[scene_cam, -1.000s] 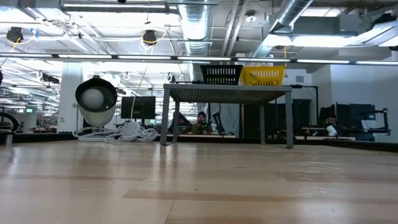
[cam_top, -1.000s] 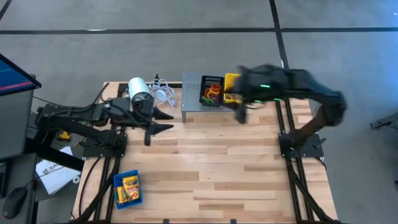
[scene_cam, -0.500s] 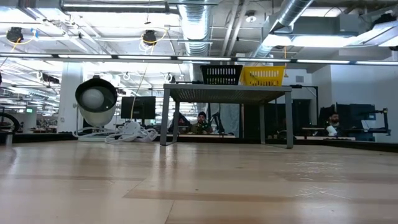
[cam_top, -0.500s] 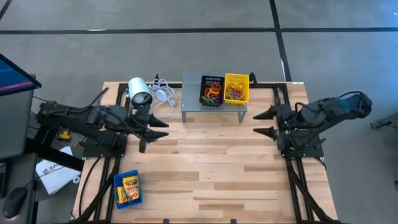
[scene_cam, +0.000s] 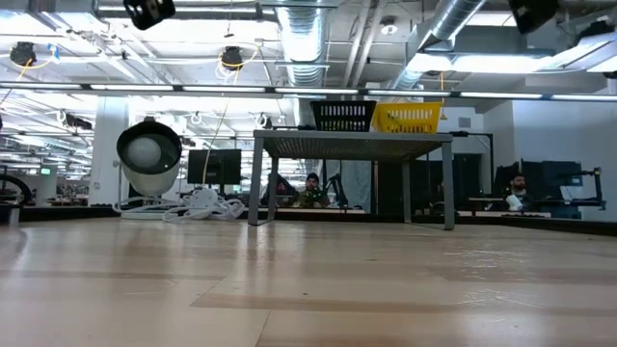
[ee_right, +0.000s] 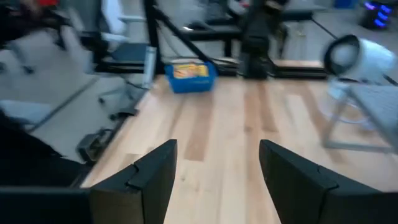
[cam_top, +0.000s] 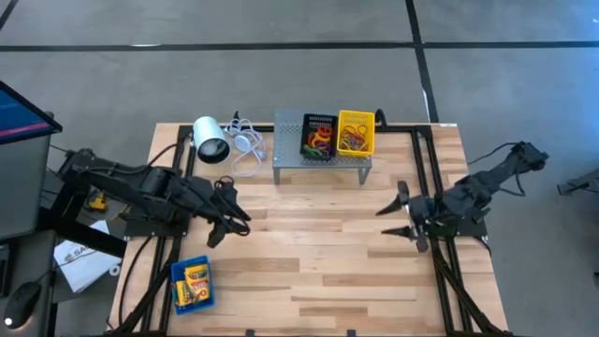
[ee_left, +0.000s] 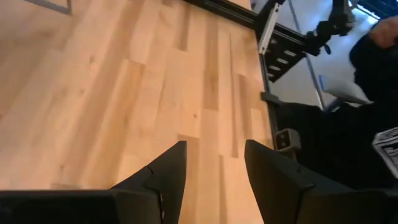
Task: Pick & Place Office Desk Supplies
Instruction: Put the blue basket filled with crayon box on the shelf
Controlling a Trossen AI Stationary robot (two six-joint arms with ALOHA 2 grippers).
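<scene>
Both your grippers are hanging open and empty: left gripper (cam_top: pixel 227 223) and right gripper (cam_top: pixel 401 210) over bare table (cam_top: pixel 318 271). Black bin (cam_top: pixel 317 137) and yellow bin (cam_top: pixel 355 132) of bands sit on the stand (cam_top: pixel 289 150); blue bin (cam_top: pixel 192 284) with crayon boxes is near your left corner.

The bands in the black bin (cam_top: pixel 317 138) and yellow bin (cam_top: pixel 355 133) are too small to count. The blue bin (ee_right: pixel 189 76) looks blurry in the right wrist view.
</scene>
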